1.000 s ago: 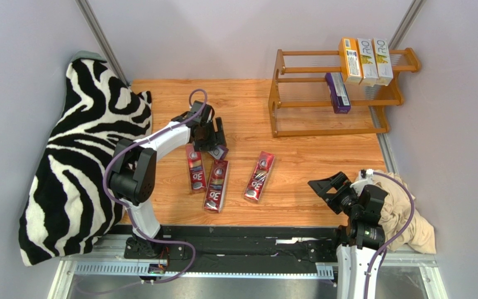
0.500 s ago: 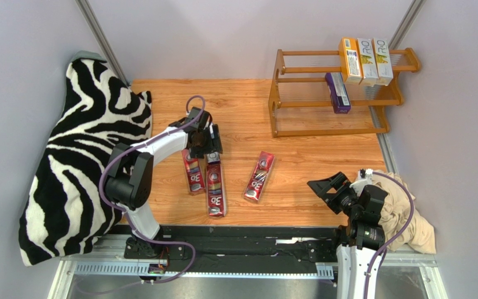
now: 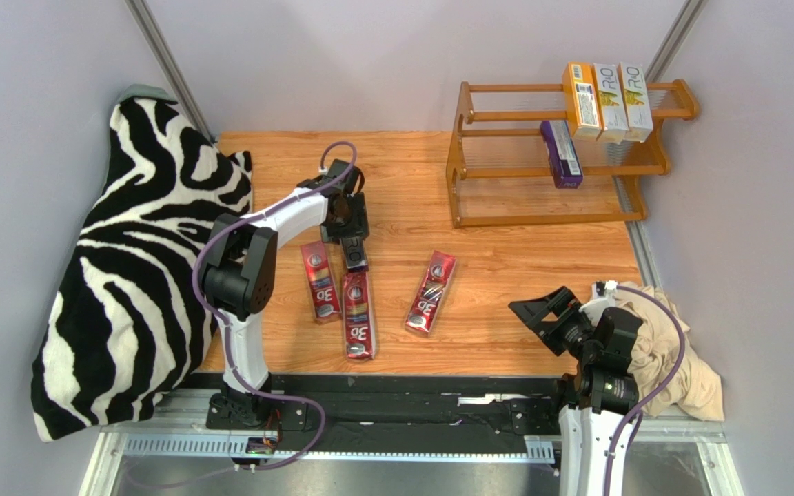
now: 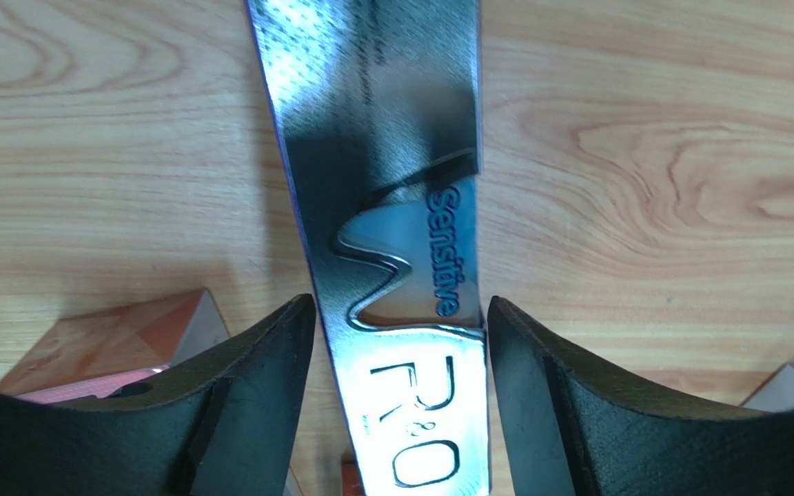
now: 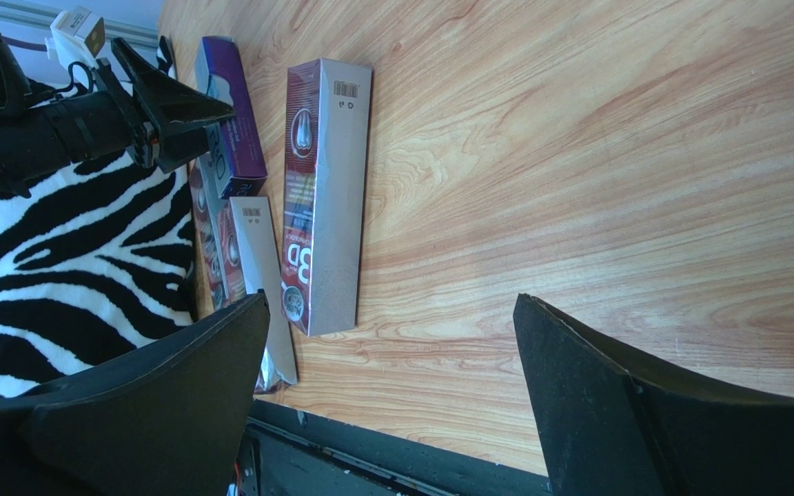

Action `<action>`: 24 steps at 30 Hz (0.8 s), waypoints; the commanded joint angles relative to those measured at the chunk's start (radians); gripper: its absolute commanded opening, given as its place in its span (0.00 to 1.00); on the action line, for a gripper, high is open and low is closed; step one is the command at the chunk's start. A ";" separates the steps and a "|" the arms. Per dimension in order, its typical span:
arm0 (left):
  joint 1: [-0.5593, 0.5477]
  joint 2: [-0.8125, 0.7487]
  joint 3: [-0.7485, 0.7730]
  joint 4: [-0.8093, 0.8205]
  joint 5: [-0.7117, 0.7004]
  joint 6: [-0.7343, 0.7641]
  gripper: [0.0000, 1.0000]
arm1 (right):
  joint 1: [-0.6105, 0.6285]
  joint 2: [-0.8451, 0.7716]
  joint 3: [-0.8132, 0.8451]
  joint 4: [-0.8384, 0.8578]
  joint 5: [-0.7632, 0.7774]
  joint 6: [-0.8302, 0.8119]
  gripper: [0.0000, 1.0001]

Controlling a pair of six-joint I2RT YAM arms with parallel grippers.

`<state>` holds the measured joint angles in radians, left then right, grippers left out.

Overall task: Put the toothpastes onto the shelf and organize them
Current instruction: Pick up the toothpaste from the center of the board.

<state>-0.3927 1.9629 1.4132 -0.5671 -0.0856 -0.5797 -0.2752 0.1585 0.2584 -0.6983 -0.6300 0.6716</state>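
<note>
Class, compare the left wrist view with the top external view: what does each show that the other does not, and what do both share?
Left wrist only: the word Sensitive printed on the purple carton. Top external only: the shelf, the zebra cushion, the right tool. Both: the left tool closing on that carton, and the wooden table.

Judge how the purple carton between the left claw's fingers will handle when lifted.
The purple carton has a glossy, reflective face, so it may slip in the left claw. Its crisp, straight edges look stiff, so it probably won't flex. Being flat-sided, it should slide rather than roll if pushed.
</note>
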 commanded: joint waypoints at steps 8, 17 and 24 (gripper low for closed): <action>0.032 0.096 0.125 -0.065 -0.078 0.057 0.59 | 0.005 0.001 -0.008 0.048 -0.040 -0.003 0.92; 0.034 0.097 0.127 -0.060 -0.074 0.069 0.43 | 0.005 0.033 -0.010 0.100 -0.073 0.028 0.92; 0.034 -0.065 0.017 -0.002 0.013 0.063 0.41 | 0.021 0.185 0.120 0.220 -0.074 0.068 0.92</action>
<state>-0.3649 2.0155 1.4815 -0.5789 -0.1204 -0.5404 -0.2741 0.2638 0.2653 -0.6205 -0.6815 0.7029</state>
